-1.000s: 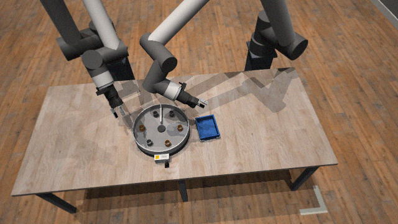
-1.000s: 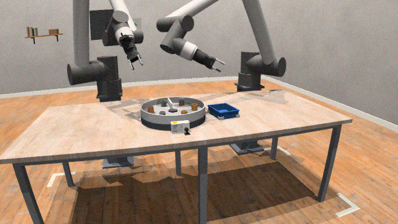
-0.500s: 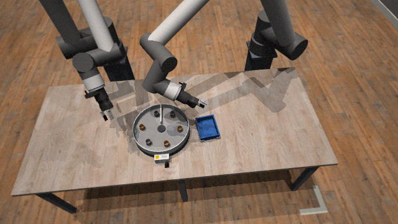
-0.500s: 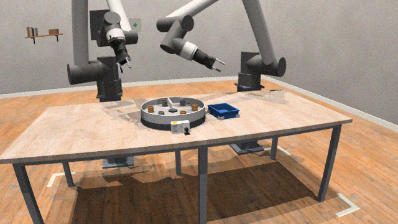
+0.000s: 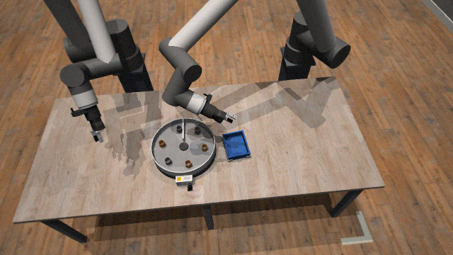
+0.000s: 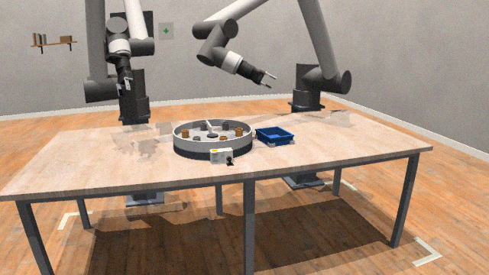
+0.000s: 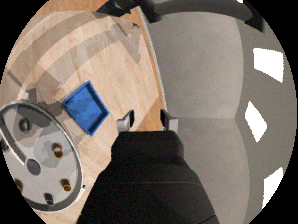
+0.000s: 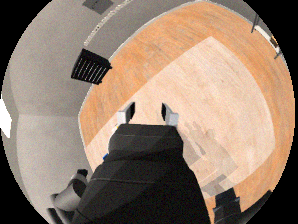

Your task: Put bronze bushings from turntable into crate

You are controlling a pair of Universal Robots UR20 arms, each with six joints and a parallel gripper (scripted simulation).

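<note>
Grey, silver-tipped fingers first: the left gripper (image 5: 232,117) (image 6: 273,82) (image 7: 147,114) stands released, nothing between its fingers, up in the air towards two o'clock from the turntable's hub as the top view has it. Over at nine o'clock, beyond the rim, the right gripper (image 5: 98,137) (image 6: 124,88) (image 8: 148,107) is spread wide too and equally unladen. So, the step in hand looks like the opening one, lining up a first pick, with no bronze delivered! The next move, I'd say, belongs to the left arm: swing back over the turntable (image 5: 171,150) (image 6: 199,146) (image 7: 55,170), point the fingers down, and take the bronze bushing at three o'clock (image 5: 204,149) (image 6: 238,132) (image 7: 58,154), handiest for the crate. And what a tidy little thing it is: short, round, hollow, orange-brown, standing upright on the grey deck. Its twins wait near half past five (image 5: 188,165) (image 6: 223,137) and at nine (image 5: 162,145) (image 6: 185,134). Dull grey steel bushings (image 5: 168,162) (image 6: 196,138) sit at seven, half past eleven and one; those stay put. Outside at three o'clock, the blue crate (image 5: 237,145) (image 6: 274,137) (image 7: 86,107) lies level between its corner guides (image 5: 248,156) (image 6: 271,144), so lower gently there; a knuckle on that wall could tip it!
</note>
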